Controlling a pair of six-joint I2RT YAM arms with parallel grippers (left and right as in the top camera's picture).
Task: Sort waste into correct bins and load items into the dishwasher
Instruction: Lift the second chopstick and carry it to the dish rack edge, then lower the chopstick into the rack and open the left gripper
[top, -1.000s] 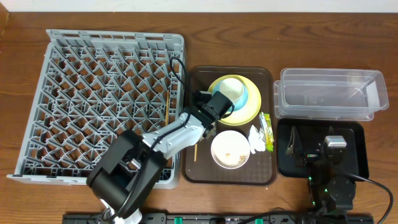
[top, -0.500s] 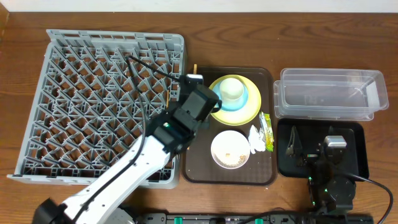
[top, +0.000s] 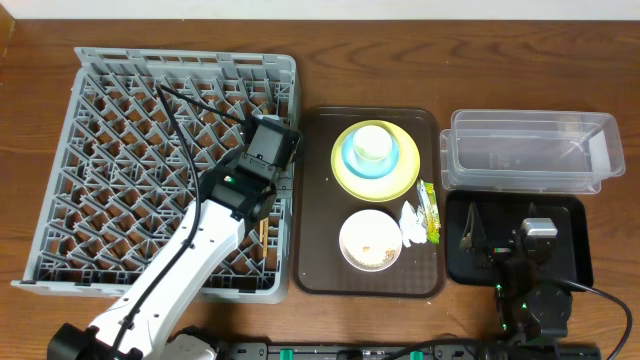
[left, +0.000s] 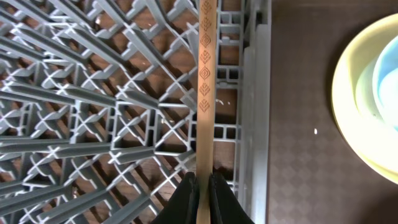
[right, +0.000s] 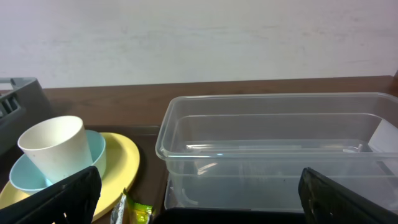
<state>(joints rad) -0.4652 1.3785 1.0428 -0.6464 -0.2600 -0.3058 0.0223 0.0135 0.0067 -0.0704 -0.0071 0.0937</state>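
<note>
Pinched a wooden chopstick (left: 204, 93) tight between the fingers (left: 186, 199) of the left tool (left: 199, 198), clamped on its near end. Pointed straight ahead from there, over the grey dish rack (left: 93, 124) and along its right-hand wall. Lay just right of that wall: the brown serving tray (left: 298, 124), and further right on it the yellow plate (left: 354, 118) with the light blue bowl (left: 388, 68) on top. Stood in that bowl, seen from overhead: the small white cup (top: 372, 142).

Held the right tool (right: 199, 177) with fingers spread wide apart, gripping nothing, over the black tray (top: 575, 215). Sat just ahead of it: the clear tub (right: 280, 143). Lay off to its left, on the serving tray: the green-yellow sachet (right: 134, 211), the crumpled napkin (top: 412, 222) and the white bowl (top: 345, 240) holding rice scraps (top: 372, 257).
</note>
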